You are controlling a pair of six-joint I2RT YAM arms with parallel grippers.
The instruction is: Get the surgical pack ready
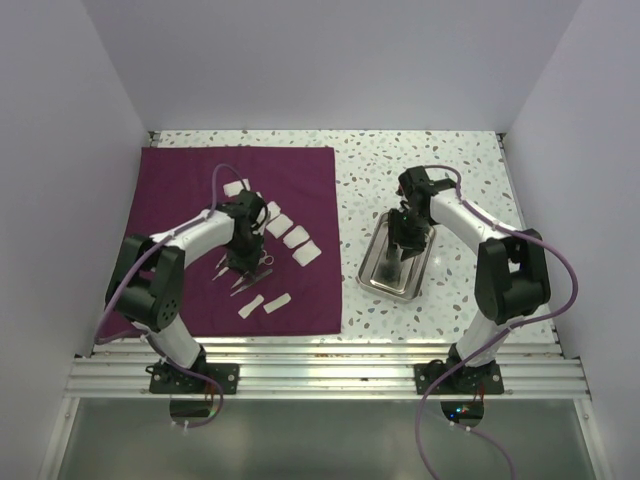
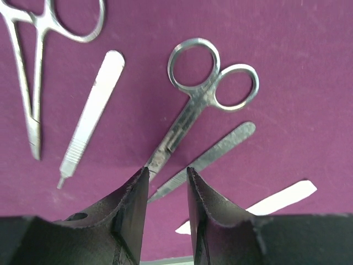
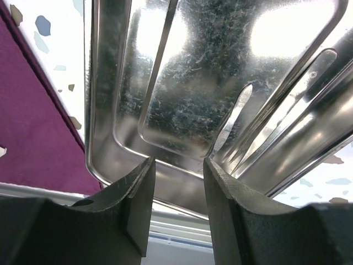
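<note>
The steel tray point(image 1: 385, 281) is sitting just right of the maroon cloth point(image 1: 180, 190), carrying one slim metal handle point(image 3: 231, 118). The right gripper point(image 3: 178, 161) is hovering over the tray, jaws apart and empty. On the cloth, the left gripper point(image 2: 167, 171) is hanging over the scissors point(image 2: 193, 105), jaws parted and gripping nothing, with gauze pads point(image 1: 290, 235) lying nearby. The cloth is lying on a speckled table point(image 1: 450, 160) between white walls point(image 1: 330, 60).
</note>
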